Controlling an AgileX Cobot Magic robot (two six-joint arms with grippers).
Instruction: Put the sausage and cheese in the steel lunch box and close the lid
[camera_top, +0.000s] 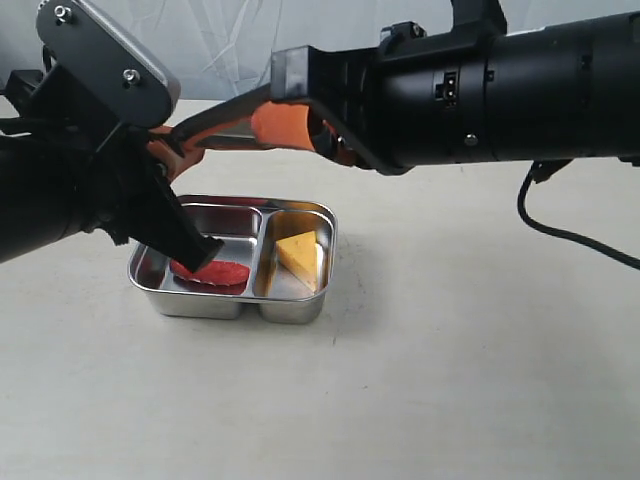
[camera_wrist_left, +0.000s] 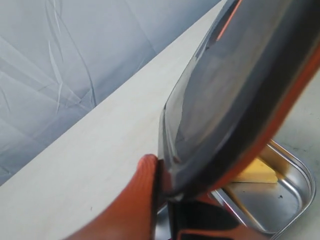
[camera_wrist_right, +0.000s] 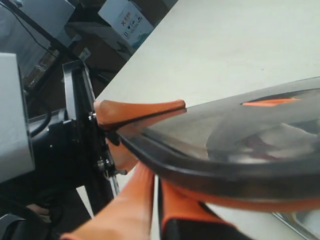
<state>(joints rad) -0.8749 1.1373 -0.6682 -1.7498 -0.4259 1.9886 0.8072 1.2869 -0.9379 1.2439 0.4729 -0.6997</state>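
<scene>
The steel lunch box (camera_top: 160, 290) sits on the table. The red sausage (camera_top: 215, 273) lies in its left compartment and the yellow cheese (camera_top: 297, 255) in its right one. The dark tinted lid (camera_top: 225, 120) hangs tilted above the box. My left gripper (camera_top: 168, 148) is shut on one edge of it; in the left wrist view the orange fingers (camera_wrist_left: 142, 200) pinch the lid's rim (camera_wrist_left: 240, 85), with the cheese (camera_wrist_left: 257, 172) below. My right gripper (camera_top: 290, 125) reaches across to the lid's other end. Its fingers (camera_wrist_right: 135, 210) stand together under the lid's rim (camera_wrist_right: 240, 165), which hides the tips.
The pale table (camera_top: 450, 350) stretches right of and in front of the box. A black cable (camera_top: 560, 225) trails from the right arm over the table. A grey backdrop (camera_wrist_left: 60, 65) hangs beyond the table's far edge. The box's corner (camera_wrist_left: 295, 200) lies under the lid.
</scene>
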